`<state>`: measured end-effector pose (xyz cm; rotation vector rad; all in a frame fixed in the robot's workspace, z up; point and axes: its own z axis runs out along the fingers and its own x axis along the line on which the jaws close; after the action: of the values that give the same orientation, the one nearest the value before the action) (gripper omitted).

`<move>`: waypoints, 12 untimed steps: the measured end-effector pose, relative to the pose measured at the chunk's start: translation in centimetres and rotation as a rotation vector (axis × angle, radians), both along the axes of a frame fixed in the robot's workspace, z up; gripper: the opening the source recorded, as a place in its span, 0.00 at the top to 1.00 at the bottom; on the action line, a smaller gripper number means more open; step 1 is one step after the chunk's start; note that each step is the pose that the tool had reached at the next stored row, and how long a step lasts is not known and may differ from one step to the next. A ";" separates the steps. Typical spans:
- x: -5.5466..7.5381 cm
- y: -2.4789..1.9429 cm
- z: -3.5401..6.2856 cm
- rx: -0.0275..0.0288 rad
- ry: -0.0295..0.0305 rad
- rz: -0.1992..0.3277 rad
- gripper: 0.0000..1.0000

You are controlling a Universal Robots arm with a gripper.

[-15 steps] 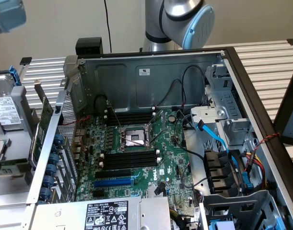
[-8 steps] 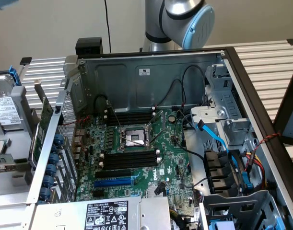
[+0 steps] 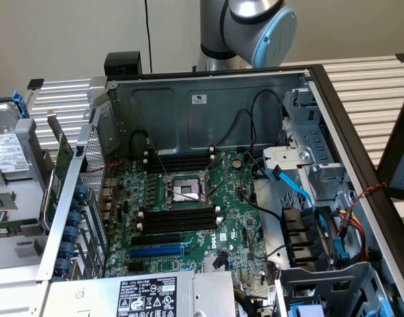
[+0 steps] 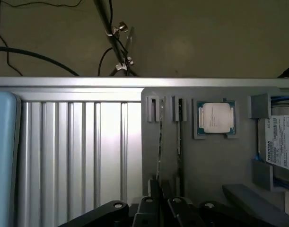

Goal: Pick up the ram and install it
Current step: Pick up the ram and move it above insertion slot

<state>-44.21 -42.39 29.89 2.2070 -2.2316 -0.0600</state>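
Green-edged, the ram [image 4: 159, 142] stands on edge in the grey holder [image 4: 205, 163], near the gripper [image 4: 164, 188]. A clean pick likely needs squaring up along its length. Whether the gripper clasps it, I cannot tell.

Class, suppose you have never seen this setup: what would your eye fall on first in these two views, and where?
The open computer case dominates the exterior view, its green motherboard showing an empty CPU socket in the middle between black memory slots. In the wrist view, the ram stands on edge in a grey holder beside a CPU, with the gripper close to it.
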 end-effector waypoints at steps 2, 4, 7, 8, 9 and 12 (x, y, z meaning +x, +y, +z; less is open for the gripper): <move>0.7 -0.25 0.90 0.0006 0.0001 0.000 0.86; 1.5 -0.52 1.84 0.0012 0.0001 0.000 0.86; 2.6 -0.91 3.18 0.0018 0.0004 0.000 0.86; 3.0 -1.05 3.64 0.0020 0.0005 0.000 0.86; 3.4 -1.18 4.09 0.0022 0.0006 0.000 0.86; 4.5 -1.60 5.48 0.0030 0.0008 0.000 0.86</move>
<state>-39.70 -43.99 35.37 2.2079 -2.2327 -0.0644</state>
